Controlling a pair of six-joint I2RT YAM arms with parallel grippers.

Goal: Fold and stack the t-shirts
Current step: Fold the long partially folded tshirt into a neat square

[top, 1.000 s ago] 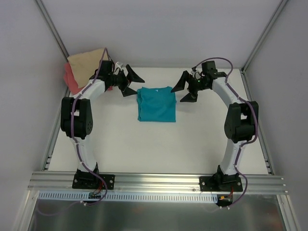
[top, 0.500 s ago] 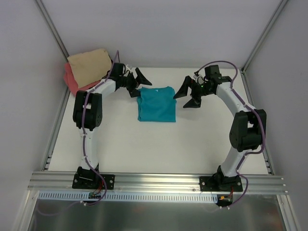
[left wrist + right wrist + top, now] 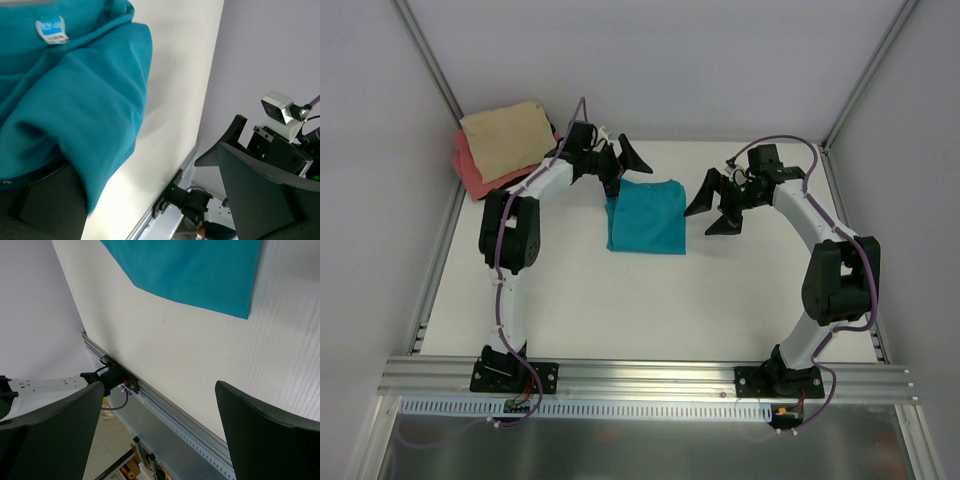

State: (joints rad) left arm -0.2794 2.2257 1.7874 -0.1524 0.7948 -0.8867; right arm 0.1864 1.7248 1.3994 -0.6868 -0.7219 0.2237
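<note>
Gaping, left pincer (image 3: 630,174) seemingly touches teal t-shirt (image 3: 650,220); right pincer (image 3: 699,221) gapes nearby.

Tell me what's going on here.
The teal t-shirt lies partly folded on the table; the left gripper, jaws open, is at its far-left corner with cloth draped over one finger. The right gripper hovers open beside its right edge. The tan t-shirt sits on the coral t-shirt in the far-left corner.

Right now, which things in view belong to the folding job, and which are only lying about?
Belong to the job: teal t-shirt, tan t-shirt, coral-pink t-shirt under it.
Only there: white table, metal rail at the near edge.
</note>
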